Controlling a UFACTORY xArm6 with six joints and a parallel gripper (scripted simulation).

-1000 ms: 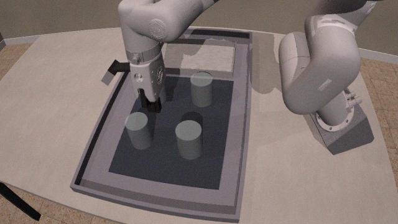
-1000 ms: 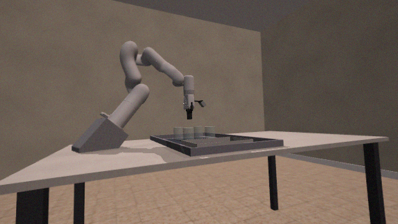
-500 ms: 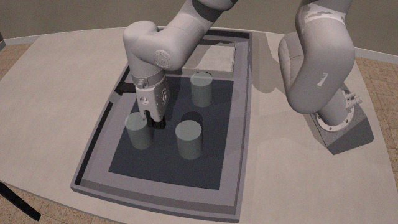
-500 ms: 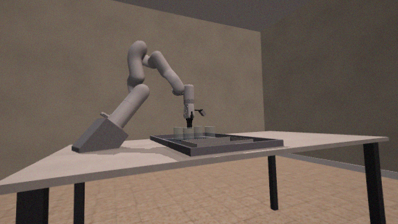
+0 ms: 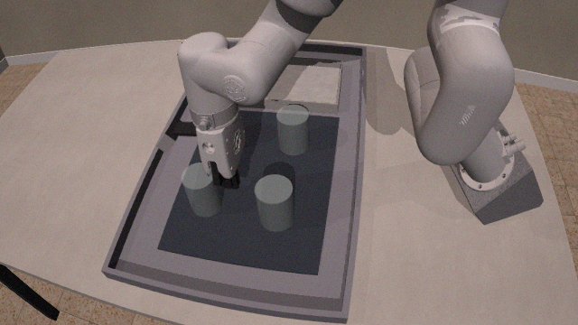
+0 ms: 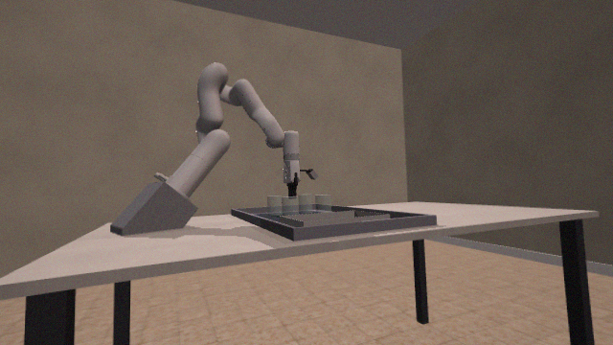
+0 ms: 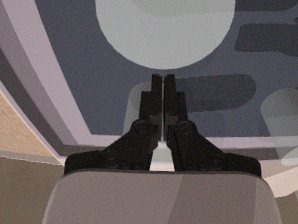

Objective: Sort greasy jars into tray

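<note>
Jars (image 5: 274, 201) upright on mat (image 5: 253, 244), pressed-together empty pincer (image 5: 226, 180) beside nearest jar (image 5: 201, 195).

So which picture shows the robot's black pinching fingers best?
The wrist view: the black fingers fill its middle, pressed together, empty. The top view shows them small beside a pale glass jar; the exterior view, a tiny dark speck.

Wrist view: gripper (image 7: 162, 83) fingers black, pressed together, nothing between them. Directly ahead of the tips, the round pale end of a jar (image 7: 165, 12), seen end-on over the dark mat (image 7: 60, 50). Tips appear just short of its edge; contact cannot be confirmed. Part of a second jar (image 7: 281, 112) at right edge. Lighter grey rim (image 7: 33, 90) borders the mat at left.
</note>
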